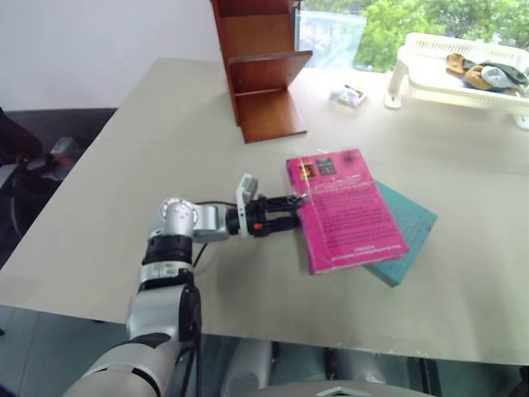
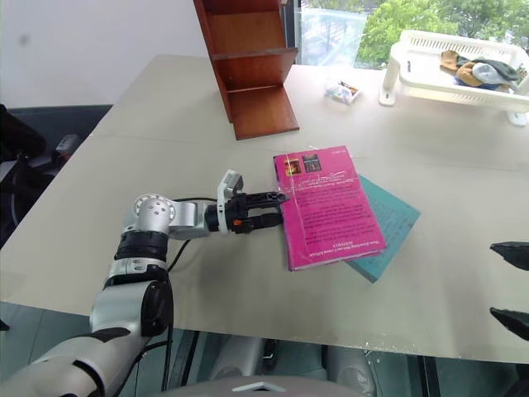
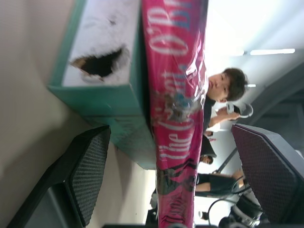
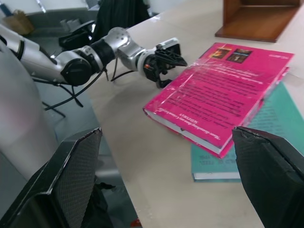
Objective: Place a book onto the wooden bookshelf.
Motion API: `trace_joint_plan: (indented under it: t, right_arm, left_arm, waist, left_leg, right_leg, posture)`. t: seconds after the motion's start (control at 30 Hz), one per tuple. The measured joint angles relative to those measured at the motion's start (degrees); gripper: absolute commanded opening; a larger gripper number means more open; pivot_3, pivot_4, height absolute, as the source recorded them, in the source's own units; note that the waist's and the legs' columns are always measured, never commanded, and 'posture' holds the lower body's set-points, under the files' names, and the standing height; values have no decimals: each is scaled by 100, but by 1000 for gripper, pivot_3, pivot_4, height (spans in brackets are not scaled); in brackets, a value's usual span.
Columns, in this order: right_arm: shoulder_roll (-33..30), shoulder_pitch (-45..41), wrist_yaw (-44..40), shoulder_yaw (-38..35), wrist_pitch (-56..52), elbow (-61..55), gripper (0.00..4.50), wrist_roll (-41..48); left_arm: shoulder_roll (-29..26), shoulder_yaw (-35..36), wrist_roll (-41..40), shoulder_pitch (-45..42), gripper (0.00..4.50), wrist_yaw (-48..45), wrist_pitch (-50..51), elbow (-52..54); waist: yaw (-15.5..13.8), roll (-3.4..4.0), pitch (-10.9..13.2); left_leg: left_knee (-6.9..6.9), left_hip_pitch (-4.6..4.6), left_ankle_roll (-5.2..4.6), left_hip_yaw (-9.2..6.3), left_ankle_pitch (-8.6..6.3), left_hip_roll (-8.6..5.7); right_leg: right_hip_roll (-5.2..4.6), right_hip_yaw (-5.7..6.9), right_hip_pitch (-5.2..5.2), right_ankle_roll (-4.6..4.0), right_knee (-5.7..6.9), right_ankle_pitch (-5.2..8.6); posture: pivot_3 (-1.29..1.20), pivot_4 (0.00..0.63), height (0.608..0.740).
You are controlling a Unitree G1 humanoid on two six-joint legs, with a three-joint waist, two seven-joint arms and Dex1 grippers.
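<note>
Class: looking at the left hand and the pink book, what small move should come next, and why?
Probably close the left hand on the book: its open fingers already straddle the book's spine edge, one above and one below, and the book lies on the teal book, not yet gripped.

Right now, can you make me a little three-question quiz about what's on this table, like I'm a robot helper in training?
1. True or false: the pink book lies on top of the teal-green book.
2. Which gripper is at the pink book's spine edge? A) left gripper B) right gripper
3. Fill in: the wooden bookshelf stands on the ____, past the books.

Key:
1. True. The pink one covers most of the teal-green one.
2. A. Its open fingers sit one above and one below that edge, not yet closed on it.
3. Table. The white basket rack stands farther to the right.
</note>
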State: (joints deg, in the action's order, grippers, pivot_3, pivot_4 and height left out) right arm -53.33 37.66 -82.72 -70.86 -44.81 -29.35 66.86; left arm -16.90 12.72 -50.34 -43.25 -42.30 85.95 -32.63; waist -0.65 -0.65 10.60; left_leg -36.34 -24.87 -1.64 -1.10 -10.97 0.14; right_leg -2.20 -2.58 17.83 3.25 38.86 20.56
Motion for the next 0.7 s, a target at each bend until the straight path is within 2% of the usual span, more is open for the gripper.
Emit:
trace_joint_plan:
  t: [0.03, 0.13, 0.23, 0.3, 0.33, 0.4, 0.43, 0.7]
  right_arm:
    - [0, -27, 13, 0, 1, 2, 4500, 0]
    - [4, -72, 37, 8, 18, 36, 4500, -32]
    - [18, -118, 52, 36, 33, 112, 4500, -96]
    - [33, -160, 55, 73, 49, 138, 4500, -131]
    - [34, -168, 55, 84, 52, 141, 4500, -137]
    - [33, -225, 55, 157, 82, 171, 4500, -172]
    - [32, -257, 52, 208, 115, 200, 4500, -215]
    - [31, -365, 44, 298, 143, 336, 4500, -353]
  left_arm:
    - [6, -30, 21, 0, 4471, -48, -24, 1]
    - [16, -57, 88, 0, 3700, -127, -50, 1]
    - [41, -54, 124, 0, 2231, -159, -72, 0]
    - [82, -14, 150, -1, 1411, -163, -102, -15]
    - [98, 1, 153, -1, 1283, -170, -109, -20]
    - [182, 23, 194, -33, 533, -176, -189, -82]
    - [212, 25, 207, -101, 403, -185, -225, -169]
    - [232, 75, 188, -147, 376, -305, -30, -107]
  waist:
    - [-15, 0, 0]
    - [-22, 0, 0]
    - [-21, 1, 0]
    - [-22, 0, 0]
    - [-22, 0, 0]
    - [-24, 0, 0]
    - [-27, 0, 0]
    - [-13, -2, 3]
  left_leg:
    - [2, -1, 0, -3, 0, -3]
    - [4, -5, -1, -15, 0, -6]
    - [4, -6, -1, -19, 1, -6]
    - [4, -6, -1, -19, 1, -7]
    - [4, -6, -1, -20, 1, -8]
    - [3, -6, -1, -20, 1, -10]
    - [3, -7, -1, -21, 1, -10]
    - [5, -14, -1, -26, 1, -10]
  right_leg:
    - [-4, 3, 0, 0, -1, 0]
    - [-5, 6, 0, -1, -2, 1]
    - [-4, 7, -1, -1, -2, 1]
    - [-5, 9, -2, -1, -2, 1]
    - [-6, 10, -3, -1, -2, 1]
    - [-8, 12, -4, -1, -2, 1]
    - [-8, 13, -4, -1, -2, 1]
    - [-4, 22, 0, -1, -4, 1]
  posture:
    - [0, 150, 740]
    - [0, 150, 740]
    - [0, 150, 740]
    - [0, 150, 740]
    - [0, 150, 740]
    - [0, 150, 740]
    - [0, 150, 740]
    - [0, 150, 740]
